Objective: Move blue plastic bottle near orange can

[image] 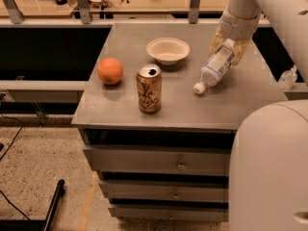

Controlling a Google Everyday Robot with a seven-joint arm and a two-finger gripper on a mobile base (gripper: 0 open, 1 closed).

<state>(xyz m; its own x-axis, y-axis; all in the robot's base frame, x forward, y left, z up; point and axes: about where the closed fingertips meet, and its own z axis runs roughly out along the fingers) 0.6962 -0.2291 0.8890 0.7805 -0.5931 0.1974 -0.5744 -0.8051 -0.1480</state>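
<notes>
The orange can [148,88] stands upright near the front of the grey cabinet top [178,105], its silver top showing. The blue plastic bottle [214,69] is clear with a white cap; it is tilted, cap pointing down and left, its cap close to or touching the surface right of the can. My gripper [229,47] is at the right side of the top, shut on the bottle's upper end, with a pale finger on each side of it.
A round orange fruit [110,71] sits left of the can. A white bowl [168,50] sits behind the can. My arm's large white body [269,167] fills the lower right. Drawers [159,160] are below the top.
</notes>
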